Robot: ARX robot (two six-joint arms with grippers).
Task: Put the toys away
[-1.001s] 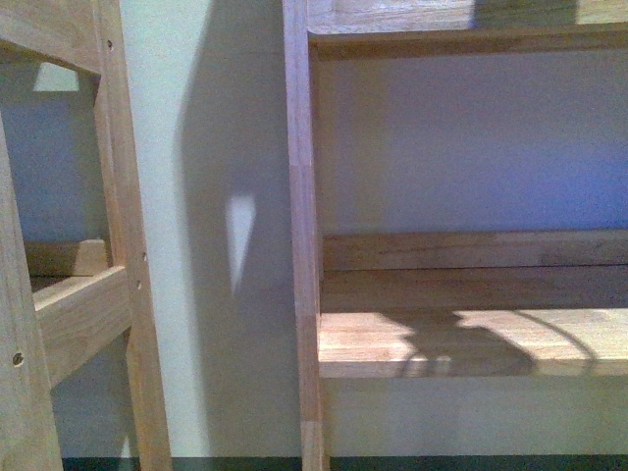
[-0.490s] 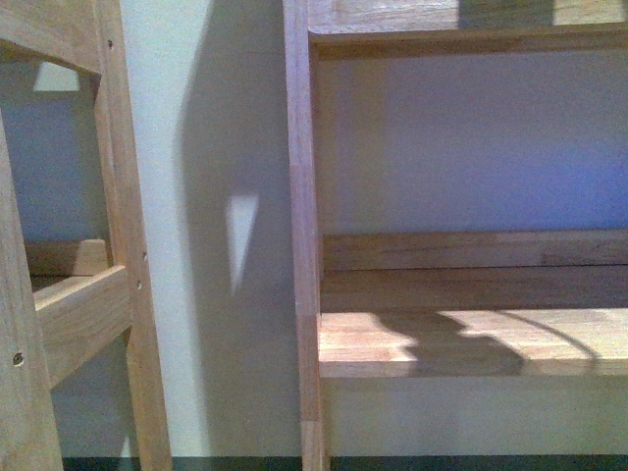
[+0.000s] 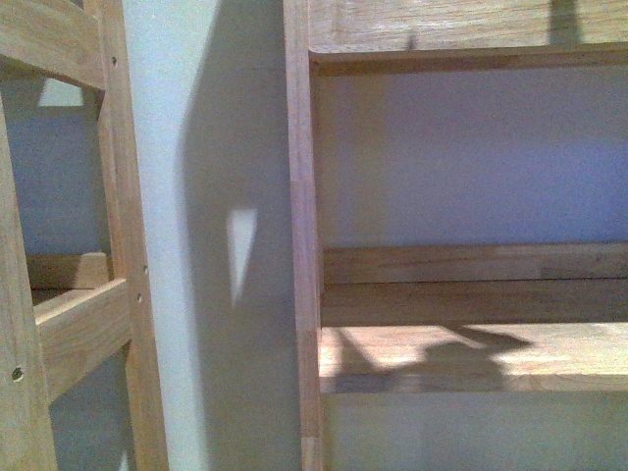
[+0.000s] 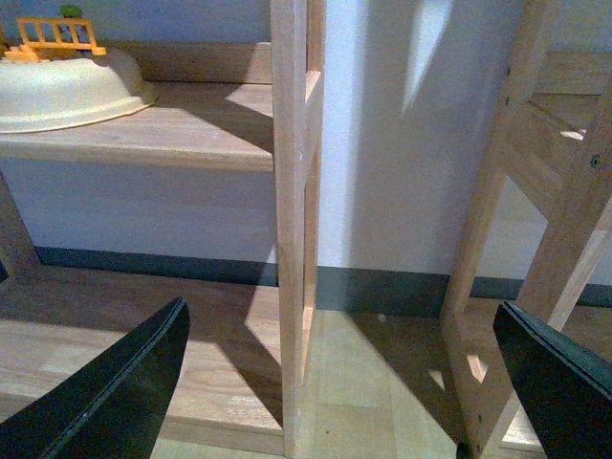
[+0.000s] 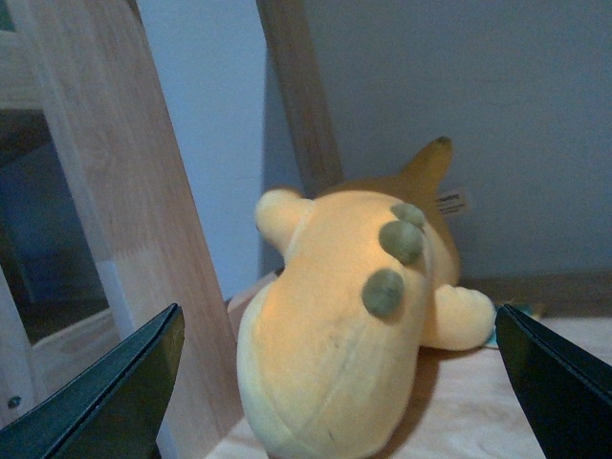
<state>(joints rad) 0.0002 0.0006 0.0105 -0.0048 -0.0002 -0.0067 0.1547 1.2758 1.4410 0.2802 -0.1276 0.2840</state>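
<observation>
Shelf shadow shifted since earlier; orange-yellow plush toy (image 5: 335, 325) with greenish bumps between wide-spread right end effector (image 5: 339, 402).

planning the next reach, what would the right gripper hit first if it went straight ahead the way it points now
Most likely the plush toy: it lies on the shelf right between the open right gripper fingers' line of travel. Depth is unclear.

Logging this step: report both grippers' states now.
Left gripper: open, holding nothing.
Right gripper: open, holding nothing; plush toy lies on the shelf ahead of it.
</observation>
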